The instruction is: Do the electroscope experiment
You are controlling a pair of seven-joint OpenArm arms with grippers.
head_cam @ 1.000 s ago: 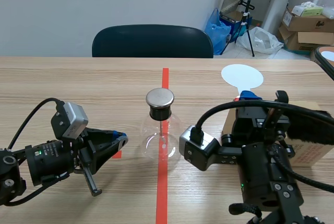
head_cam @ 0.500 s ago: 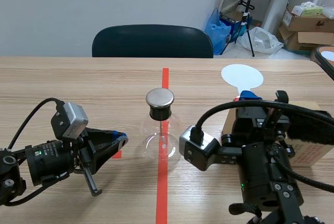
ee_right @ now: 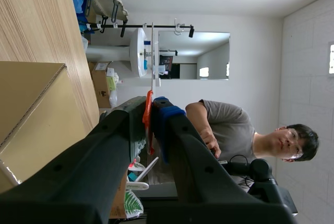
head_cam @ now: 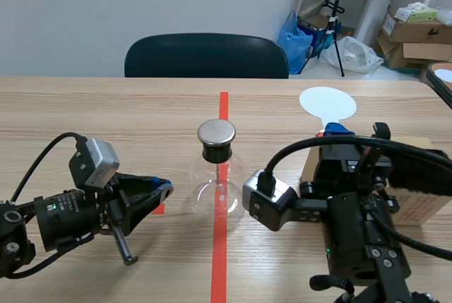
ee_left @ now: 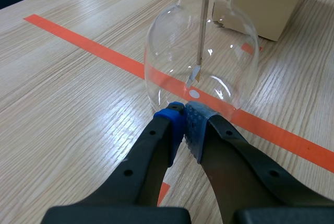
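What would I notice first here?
A round glass flask with a shiny metal cap stands on the red line mid-table. The right gripper is shut on a white round paddle, beside a cardboard box. The left gripper, shut, points at the flask's base.

Bright, even light from overhead in all my views; shadows lie soft and faint; small white glints on the flask [ee_left: 229, 51]; a pale sheen on the table [ee_left: 68, 104] beside my left gripper [ee_left: 183, 117]; the paddle [head_cam: 327, 103] in my right gripper [head_cam: 337, 131] glares white.
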